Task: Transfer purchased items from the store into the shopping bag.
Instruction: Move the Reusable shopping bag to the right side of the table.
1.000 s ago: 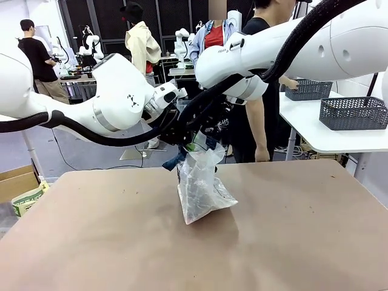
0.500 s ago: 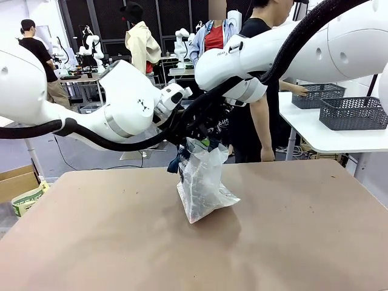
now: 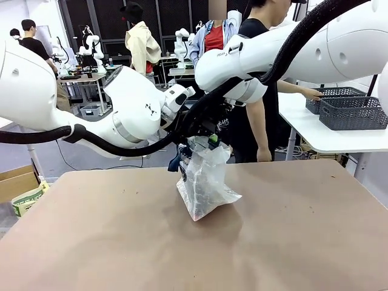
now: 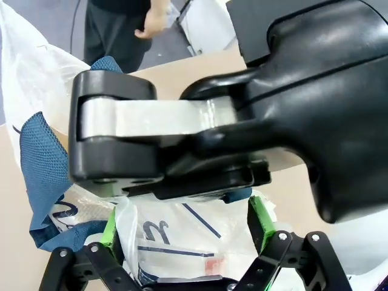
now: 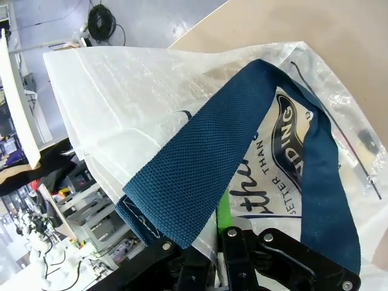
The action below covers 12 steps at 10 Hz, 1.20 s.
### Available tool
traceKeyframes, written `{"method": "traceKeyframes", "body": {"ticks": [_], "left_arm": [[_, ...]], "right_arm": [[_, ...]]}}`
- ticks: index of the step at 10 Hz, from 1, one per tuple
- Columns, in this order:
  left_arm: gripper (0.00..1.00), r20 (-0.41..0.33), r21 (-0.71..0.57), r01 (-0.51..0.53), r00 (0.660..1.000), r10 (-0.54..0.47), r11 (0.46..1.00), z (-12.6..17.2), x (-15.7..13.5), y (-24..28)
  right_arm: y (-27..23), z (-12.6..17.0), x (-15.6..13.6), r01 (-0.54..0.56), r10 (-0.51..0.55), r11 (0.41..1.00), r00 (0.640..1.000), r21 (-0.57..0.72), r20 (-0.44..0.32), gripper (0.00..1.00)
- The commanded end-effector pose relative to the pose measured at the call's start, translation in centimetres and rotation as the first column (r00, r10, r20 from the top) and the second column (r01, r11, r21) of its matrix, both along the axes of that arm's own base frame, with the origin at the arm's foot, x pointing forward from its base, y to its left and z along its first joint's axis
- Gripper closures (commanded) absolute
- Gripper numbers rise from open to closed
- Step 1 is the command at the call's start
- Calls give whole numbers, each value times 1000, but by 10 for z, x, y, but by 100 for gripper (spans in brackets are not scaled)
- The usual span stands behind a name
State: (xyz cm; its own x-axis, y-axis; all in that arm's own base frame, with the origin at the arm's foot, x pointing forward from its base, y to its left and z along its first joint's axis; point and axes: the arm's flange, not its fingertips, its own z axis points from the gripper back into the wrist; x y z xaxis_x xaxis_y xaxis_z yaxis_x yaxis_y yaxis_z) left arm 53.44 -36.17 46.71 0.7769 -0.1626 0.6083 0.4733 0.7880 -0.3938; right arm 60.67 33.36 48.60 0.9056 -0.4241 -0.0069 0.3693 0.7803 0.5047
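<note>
- Left gripper [image 4: 185,225]: fingers spread wide, green pads [image 4: 260,213] on either side of the bag top, holding nothing.
- It sits close to the right gripper, at the mouth of the bag.
- Right gripper [image 5: 213,237]: closed, pinching the shopping bag [image 3: 206,182] at its top edge, with the navy strap [image 5: 209,160] and the white plastic running down into the fingers.
- The strap loops over the plastic; the navy oval logo [image 5: 286,130] with white letters shows under it.
- In the left wrist view the right gripper's black body lies across the frame, close above the bag, and part of a strap hangs at the left.
- The bag stands upright mid-table, a bit toward the far side; its bottom rests on the brown table [image 3: 91,242] and its top is held up by the right gripper.
- Purchased items: cannot tell them apart through the crinkly plastic.
- Both arms meet above the bag, the left from the left and the right from the upper right.
- A person [image 3: 260,91] stands at the far side, with one hand [image 3: 314,94] stretched right onto a dark lattice basket [image 3: 334,97].
- A second basket [image 3: 353,113] sits nearer on the white side table [image 3: 327,140].
</note>
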Motion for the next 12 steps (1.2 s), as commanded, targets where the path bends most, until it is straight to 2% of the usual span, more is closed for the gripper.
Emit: {"method": "traceKeyframes", "body": {"ticks": [1,3,5,10,11,12], "left_arm": [[0,15,-52,-42,999,42,998,3,11,-7],[0,21,-43,-63,998,64,997,1,15,-15],[0,57,7,-79,995,79,997,-1,18,-28],[0,59,73,-108,993,104,991,-8,25,-45],[15,82,126,-114,991,104,985,-10,24,-45],[34,71,116,-110,992,102,987,-8,23,-44]], "right_arm": [[11,-1,-7,9,-8,999,1000,44,-19,100],[12,-4,-8,3,-2,999,1000,43,-26,100],[13,-9,-7,13,-9,996,999,86,-46,100],[10,-9,-5,17,-12,993,999,120,-45,100],[11,-10,-5,16,-10,993,999,119,-46,100],[11,-10,-5,16,-10,993,999,119,-46,100]]}}
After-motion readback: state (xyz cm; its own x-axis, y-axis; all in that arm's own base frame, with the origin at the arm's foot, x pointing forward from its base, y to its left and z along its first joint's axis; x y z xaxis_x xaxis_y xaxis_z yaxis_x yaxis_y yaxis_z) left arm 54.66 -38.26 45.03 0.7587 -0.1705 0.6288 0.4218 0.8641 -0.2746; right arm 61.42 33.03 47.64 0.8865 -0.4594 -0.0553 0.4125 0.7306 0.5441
